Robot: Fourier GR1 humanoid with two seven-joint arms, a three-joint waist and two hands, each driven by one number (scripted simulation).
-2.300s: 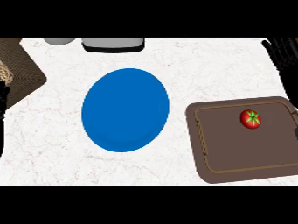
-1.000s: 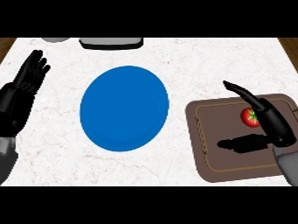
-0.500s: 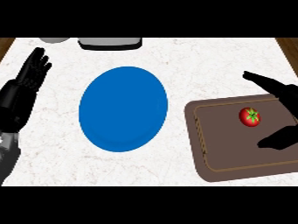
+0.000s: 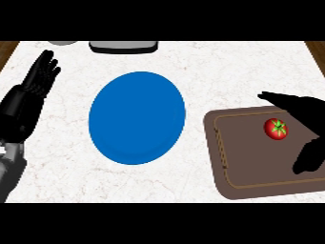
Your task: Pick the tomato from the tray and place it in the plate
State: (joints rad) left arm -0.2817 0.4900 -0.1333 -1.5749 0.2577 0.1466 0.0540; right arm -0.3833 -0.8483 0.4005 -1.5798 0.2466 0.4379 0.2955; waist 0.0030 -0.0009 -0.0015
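Since a moment ago the right hand (image 4: 312, 125) has shifted slightly, fingers still spread open around the small red tomato (image 4: 277, 128), which lies untouched between them on the brown rectangular tray (image 4: 263, 171).

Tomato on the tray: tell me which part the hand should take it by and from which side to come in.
Take the tomato across its round red sides, coming down from above and from the right. It sits stem-up on the flat brown tray, with bare tray all round it, so fingers fit either side. The right hand already hangs open beside it, fingers above and thumb below. The green stem offers no real hold.
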